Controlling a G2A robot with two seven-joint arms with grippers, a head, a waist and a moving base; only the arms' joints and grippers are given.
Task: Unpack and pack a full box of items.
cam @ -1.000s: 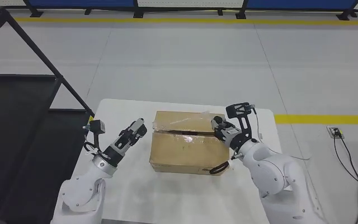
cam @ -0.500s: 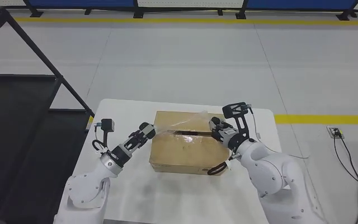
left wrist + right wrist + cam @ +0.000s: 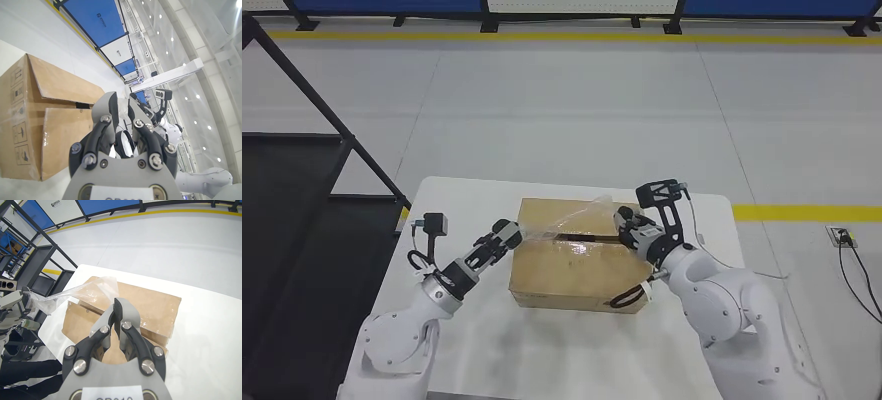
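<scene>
A brown cardboard box (image 3: 577,262) stands in the middle of the white table, its top flaps slightly apart along the seam. A strip of clear tape (image 3: 572,215) hangs raised above the lid, running from one side to the other. My right gripper (image 3: 624,222) is over the box's right top edge and is shut on the tape's end (image 3: 114,303). My left gripper (image 3: 510,232) is at the box's left top edge. Its fingers (image 3: 113,106) stand a narrow gap apart. The tape's crumpled other end (image 3: 39,303) lies against this gripper (image 3: 26,300).
A black metal rack (image 3: 302,200) stands just left of the table (image 3: 472,330). Bare tabletop lies in front of the box and to both sides. Open grey floor with a yellow line (image 3: 802,212) lies beyond.
My left gripper has moved right, up to the box's left top edge. My right gripper has shifted slightly left, still on the tape. The box has stayed put.
</scene>
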